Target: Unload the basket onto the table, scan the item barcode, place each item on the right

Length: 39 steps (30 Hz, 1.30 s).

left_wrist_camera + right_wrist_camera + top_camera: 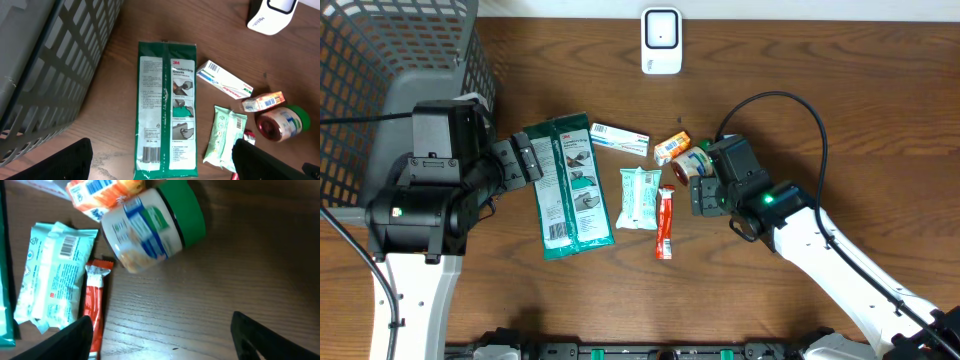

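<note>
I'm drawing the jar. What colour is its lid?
Green screw lid on the labelled jar; right wrist view.

Even soft light, slight wrist-view blur

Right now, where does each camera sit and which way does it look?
Overhead: above the brown wooden table, looking straight down; the left gripper and right gripper both show.
Left wrist: on the left arm, facing down past its own dark fingers at the long green glove packet.
Right wrist: on the right arm, close over the clear jar with green lid; its dark fingers show.
Shared: both wrist views show that jar.
</note>
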### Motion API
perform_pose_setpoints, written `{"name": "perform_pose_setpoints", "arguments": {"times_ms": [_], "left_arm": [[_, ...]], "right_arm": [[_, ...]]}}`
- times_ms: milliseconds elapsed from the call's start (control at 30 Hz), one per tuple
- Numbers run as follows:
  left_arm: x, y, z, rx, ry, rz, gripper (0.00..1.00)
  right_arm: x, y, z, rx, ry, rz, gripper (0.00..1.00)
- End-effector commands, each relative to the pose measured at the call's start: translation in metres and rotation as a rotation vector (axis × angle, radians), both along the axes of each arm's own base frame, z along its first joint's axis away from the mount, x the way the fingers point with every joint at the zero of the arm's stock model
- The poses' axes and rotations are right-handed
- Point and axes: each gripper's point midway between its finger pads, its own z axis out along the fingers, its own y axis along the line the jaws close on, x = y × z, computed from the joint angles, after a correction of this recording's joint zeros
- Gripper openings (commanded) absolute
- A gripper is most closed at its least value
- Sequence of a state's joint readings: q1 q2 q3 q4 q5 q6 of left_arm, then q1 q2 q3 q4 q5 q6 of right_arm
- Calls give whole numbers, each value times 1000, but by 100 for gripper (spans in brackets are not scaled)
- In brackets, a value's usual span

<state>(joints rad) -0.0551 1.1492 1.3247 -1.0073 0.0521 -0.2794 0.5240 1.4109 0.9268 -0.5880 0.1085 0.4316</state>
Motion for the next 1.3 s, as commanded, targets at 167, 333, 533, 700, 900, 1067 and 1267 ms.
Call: {"name": "perform_pose_setpoints", "arguments": {"times_ms": [167, 333, 533, 700, 900, 1067, 1267], "left_arm": [[1, 2, 2, 21, -6, -8, 90], [1, 2, 2, 21, -6, -8, 90], [1, 2, 2, 21, -6, -8, 90], [1, 2, 2, 21, -6, -8, 90], [1, 2, 2, 21, -6, -8, 90], [1, 2, 2, 21, -6, -8, 90], [1, 2, 2, 21, -6, -8, 90]], "right_arm": [[33, -6, 18, 351, 16, -510, 99], [40, -4, 13, 486, 46, -751, 99], [71, 18, 1, 613, 64, -734, 95], [82, 2, -20, 643, 198, -802, 99], [81, -19, -50, 616, 274, -895, 99], [84, -8, -74, 622, 311, -925, 99], [84, -8, -84, 590, 303, -930, 90]]}}
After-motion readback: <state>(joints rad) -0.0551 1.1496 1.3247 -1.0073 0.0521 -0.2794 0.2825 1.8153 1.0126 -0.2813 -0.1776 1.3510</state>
